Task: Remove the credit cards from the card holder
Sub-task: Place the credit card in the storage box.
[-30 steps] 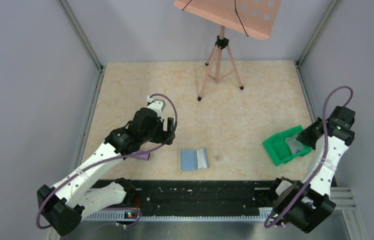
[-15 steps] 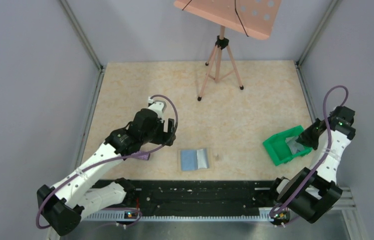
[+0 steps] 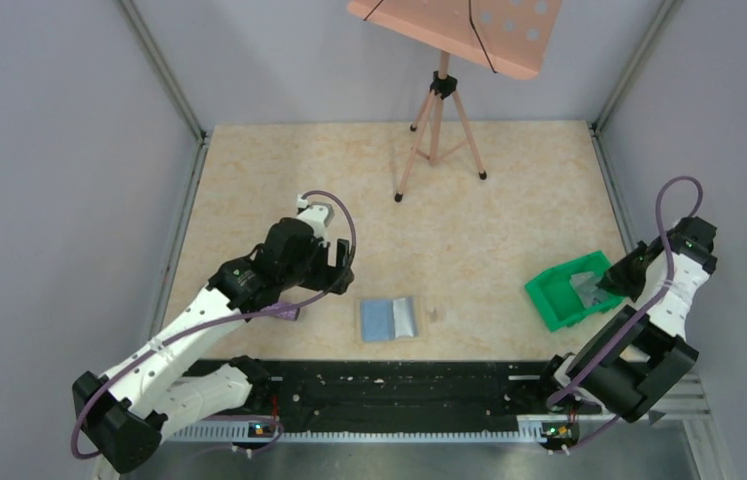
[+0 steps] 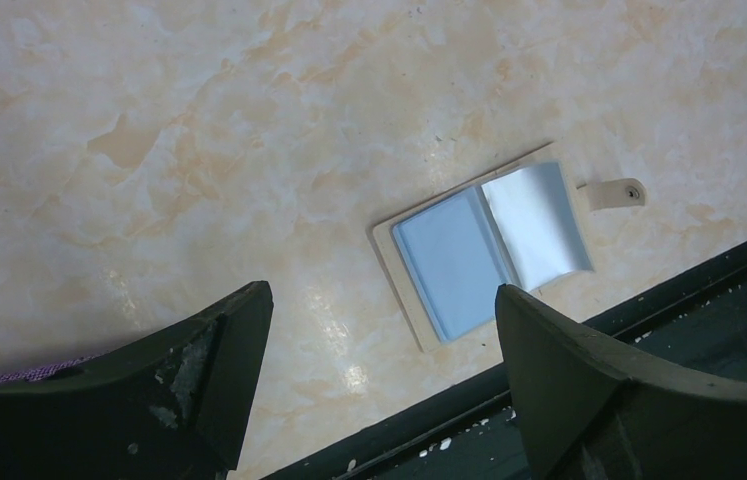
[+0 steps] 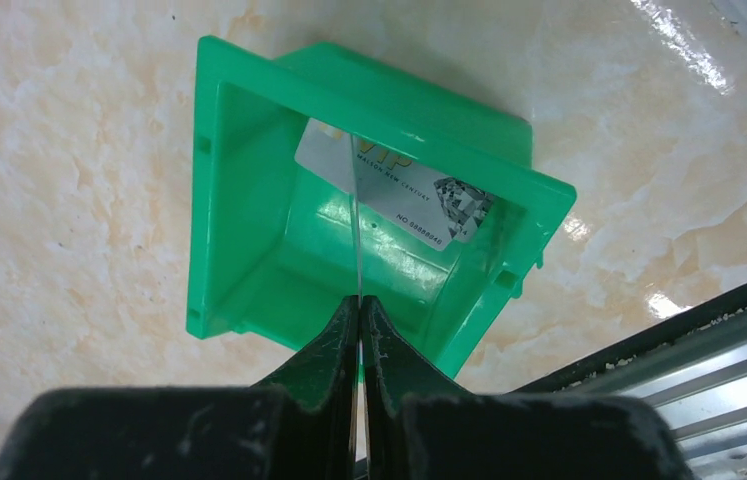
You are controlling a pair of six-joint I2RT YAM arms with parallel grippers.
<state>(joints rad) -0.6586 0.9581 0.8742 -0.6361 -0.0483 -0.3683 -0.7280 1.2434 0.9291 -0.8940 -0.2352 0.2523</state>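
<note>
The card holder [image 3: 389, 320] lies open on the table near the front rail, with one light-blue panel and one pale silver panel; it also shows in the left wrist view [image 4: 449, 262] with a silver card [image 4: 537, 224] on its right half. My left gripper [image 3: 341, 272] is open and empty, hovering to the left of the holder [image 4: 381, 292]. My right gripper [image 5: 360, 298] is shut on a thin credit card [image 5: 355, 220] seen edge-on, held over the green tray [image 5: 249, 210]. Another card [image 5: 424, 200] lies inside the tray.
The green tray [image 3: 549, 300] sits at the right side, below my right gripper [image 3: 621, 278]. A purple microphone [image 3: 284, 312] lies by the left arm. A tripod music stand [image 3: 439, 120] stands at the back. The black front rail [image 3: 399, 380] runs along the near edge.
My right arm has come down a little over the green tray, still gripping the card. The left arm and the card holder have not moved.
</note>
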